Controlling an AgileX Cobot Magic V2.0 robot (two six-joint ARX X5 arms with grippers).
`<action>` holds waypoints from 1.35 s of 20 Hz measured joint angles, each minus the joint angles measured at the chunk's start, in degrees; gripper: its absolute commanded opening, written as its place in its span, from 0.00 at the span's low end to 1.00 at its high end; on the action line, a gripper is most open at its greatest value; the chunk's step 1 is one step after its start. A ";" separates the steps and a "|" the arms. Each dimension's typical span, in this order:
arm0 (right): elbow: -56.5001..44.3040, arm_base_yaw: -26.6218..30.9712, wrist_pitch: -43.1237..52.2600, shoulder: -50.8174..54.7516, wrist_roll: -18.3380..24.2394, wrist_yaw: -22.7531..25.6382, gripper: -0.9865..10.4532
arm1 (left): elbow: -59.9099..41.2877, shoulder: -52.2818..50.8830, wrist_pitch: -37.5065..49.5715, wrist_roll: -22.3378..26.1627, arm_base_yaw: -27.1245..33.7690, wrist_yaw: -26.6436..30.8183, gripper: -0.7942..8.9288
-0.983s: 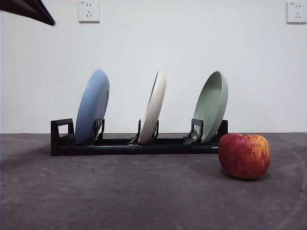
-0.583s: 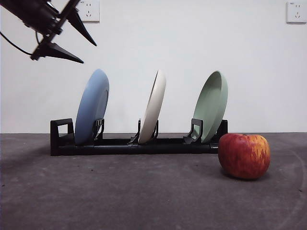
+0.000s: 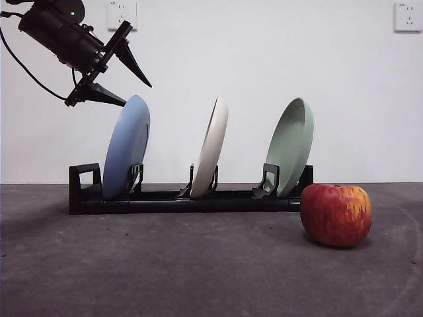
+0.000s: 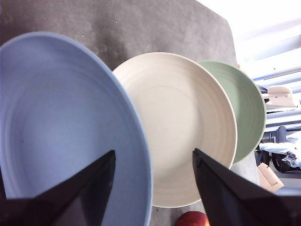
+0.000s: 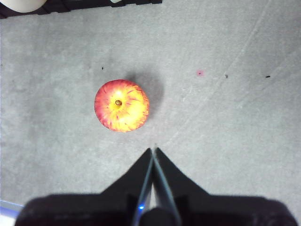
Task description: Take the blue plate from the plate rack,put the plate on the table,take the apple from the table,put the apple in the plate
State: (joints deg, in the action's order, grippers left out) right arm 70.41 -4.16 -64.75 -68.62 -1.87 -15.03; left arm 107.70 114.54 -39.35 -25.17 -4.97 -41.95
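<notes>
- Hovering at the upper left, left hand (image 3: 135,96) spread apart, straddling the top rim of the blue plate (image 3: 127,148).
- Standing upright in the plate rack (image 3: 185,197) beside the cream plate (image 3: 211,146) and green plate (image 3: 292,145).
- Resting on the table (image 3: 198,264), right of the rack: the apple (image 3: 336,214).
- Hanging above the apple, right hand (image 5: 154,151) pressed together.

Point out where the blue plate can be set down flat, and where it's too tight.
Bare table in front of the plate rack, beside the apple, is free. Crowded: the rack itself, where the blue plate, cream plate and green plate stand, with the left gripper above.
</notes>
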 measured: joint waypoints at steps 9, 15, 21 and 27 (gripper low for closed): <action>0.00 0.00 -1.09 0.00 0.00 -0.02 0.09 | 0.00 0.00 -0.57 0.79 -0.52 1.29 0.27; 0.00 0.00 -1.42 0.00 0.00 0.00 0.09 | 0.00 0.00 -1.79 2.23 -0.90 4.35 0.13; 0.00 0.00 -1.42 0.00 0.00 0.00 0.09 | 0.28 -0.02 -1.95 3.15 -1.49 3.93 0.08; 0.00 0.00 -1.42 0.00 0.00 0.02 0.09 | 0.28 -0.02 -1.95 3.06 -1.36 3.61 0.08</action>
State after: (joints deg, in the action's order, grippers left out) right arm 70.41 -4.16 -66.17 -68.62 -1.87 -15.00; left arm 107.98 114.52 -41.30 -22.11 -6.33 -38.35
